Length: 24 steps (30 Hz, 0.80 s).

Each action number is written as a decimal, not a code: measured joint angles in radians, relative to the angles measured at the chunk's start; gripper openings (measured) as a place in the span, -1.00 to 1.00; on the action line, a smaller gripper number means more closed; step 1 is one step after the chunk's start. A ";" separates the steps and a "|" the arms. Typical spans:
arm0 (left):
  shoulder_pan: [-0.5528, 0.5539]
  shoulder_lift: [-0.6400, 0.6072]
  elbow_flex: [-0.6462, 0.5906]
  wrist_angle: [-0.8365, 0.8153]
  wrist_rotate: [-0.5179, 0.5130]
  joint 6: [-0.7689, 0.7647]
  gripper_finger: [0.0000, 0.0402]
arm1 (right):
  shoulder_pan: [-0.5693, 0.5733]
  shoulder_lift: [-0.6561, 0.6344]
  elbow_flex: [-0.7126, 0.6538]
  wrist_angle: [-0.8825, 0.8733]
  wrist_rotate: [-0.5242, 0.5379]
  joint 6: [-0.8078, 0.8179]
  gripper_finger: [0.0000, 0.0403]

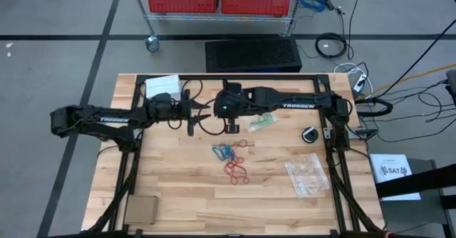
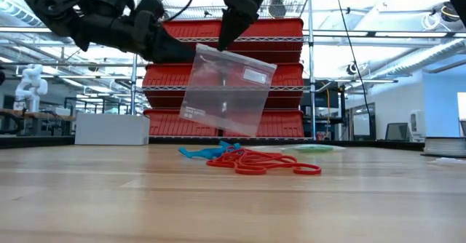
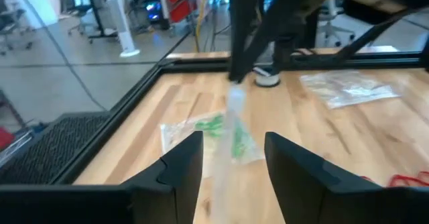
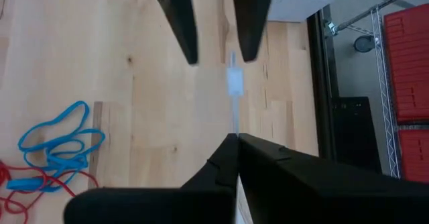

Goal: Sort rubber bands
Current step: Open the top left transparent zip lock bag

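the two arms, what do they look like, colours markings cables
Both arms are black with chunky jointed segments, each with white TROSSEN lettering along the forearm. The left gripper has two slim, tapering dark fingers. The right gripper sits below a housing with a small green light. Thin black cables loop beside both wrists.

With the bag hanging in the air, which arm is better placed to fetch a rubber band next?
Probably the left. The right pincer is shut on the clear bag, holding it up. The left pincer is open and empty beside the bag, with the rubber bands on the table nearby.
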State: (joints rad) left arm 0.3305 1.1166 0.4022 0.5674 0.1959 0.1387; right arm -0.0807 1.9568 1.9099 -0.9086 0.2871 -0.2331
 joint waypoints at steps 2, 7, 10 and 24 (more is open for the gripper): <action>0.000 0.023 0.015 -0.001 -0.006 -0.001 -0.16 | 0.000 0.000 0.000 -0.001 0.000 -0.005 -1.00; -0.009 0.065 0.041 0.002 -0.005 0.003 -0.20 | 0.000 0.000 0.000 -0.001 -0.001 -0.006 -1.00; -0.021 0.080 0.044 0.006 -0.005 0.029 -0.33 | 0.000 0.000 0.000 -0.002 -0.002 -0.006 -1.00; -0.039 0.086 0.044 0.054 -0.005 0.050 -0.96 | 0.000 0.000 0.000 -0.029 -0.005 0.003 -1.00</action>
State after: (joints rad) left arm 0.2920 1.2022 0.4461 0.6212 0.1913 0.1890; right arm -0.0803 1.9566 1.9099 -0.9378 0.2825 -0.2298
